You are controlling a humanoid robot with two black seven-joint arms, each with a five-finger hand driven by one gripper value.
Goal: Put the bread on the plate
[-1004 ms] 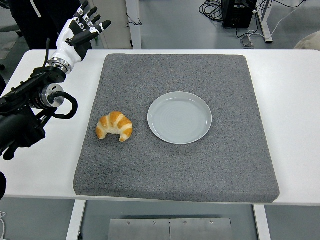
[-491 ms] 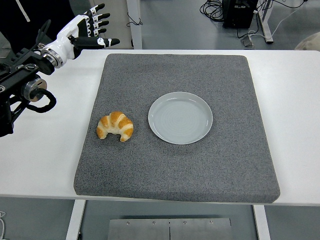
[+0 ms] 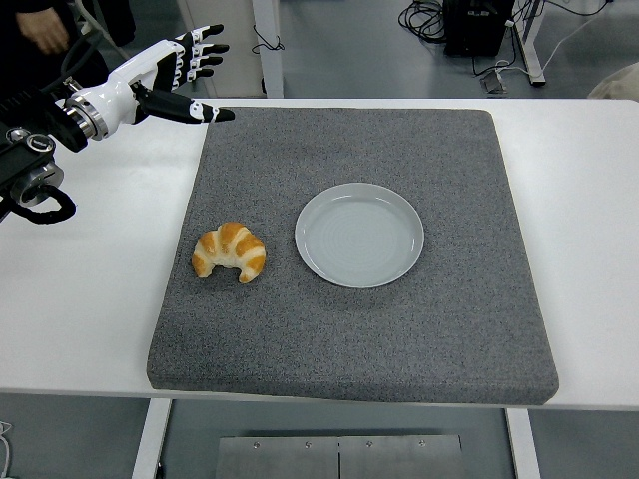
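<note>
Grey mat (image 3: 399, 329) lies flat on the white table (image 3: 589, 200), covering most of its middle. Floor beyond the far edge: black box (image 3: 477, 25) with cables (image 3: 424, 18), table leg (image 3: 266, 45). Person's hand (image 3: 45, 30) at top left corner.

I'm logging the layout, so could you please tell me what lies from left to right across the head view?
Left hand → croissant → plate, the last two on the grey mat.

The left robot hand (image 3: 165, 80) has swung rightward toward the mat's (image 3: 399, 329) far left corner, fingers spread.
</note>
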